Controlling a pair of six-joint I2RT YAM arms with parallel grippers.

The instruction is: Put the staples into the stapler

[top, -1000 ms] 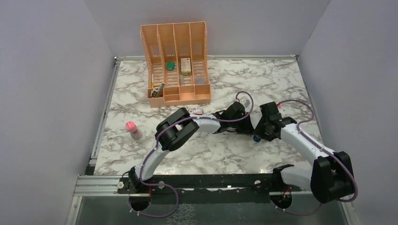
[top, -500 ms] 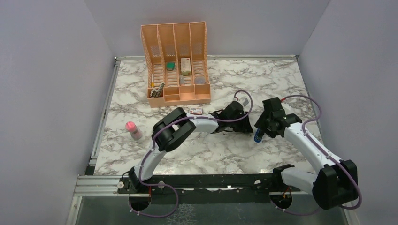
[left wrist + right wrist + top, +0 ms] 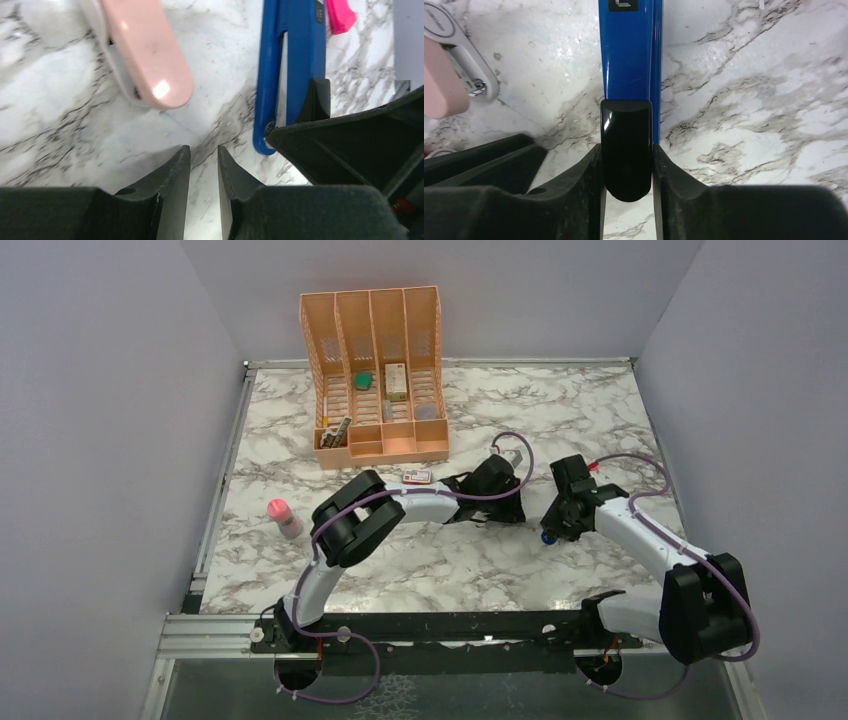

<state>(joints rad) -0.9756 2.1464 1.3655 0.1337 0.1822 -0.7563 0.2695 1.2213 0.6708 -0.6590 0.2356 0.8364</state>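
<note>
The right fingers (image 3: pixel 574 200) clamp the black end of the blue stapler (image 3: pixel 631 50) lying on the surface (image 3: pixel 749 75), with bare marble alongside, while the left fingers (image 3: pixel 170 185) hang slightly parted, empty, near its rounded edge.

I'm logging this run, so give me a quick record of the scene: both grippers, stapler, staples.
right gripper: shut on the black end of the blue stapler
left gripper: narrowly open, empty, above the marble table, beside the stapler
red-and-white staple box: on the table near the orange organizer, untouched
staples loaded: cannot tell
</note>
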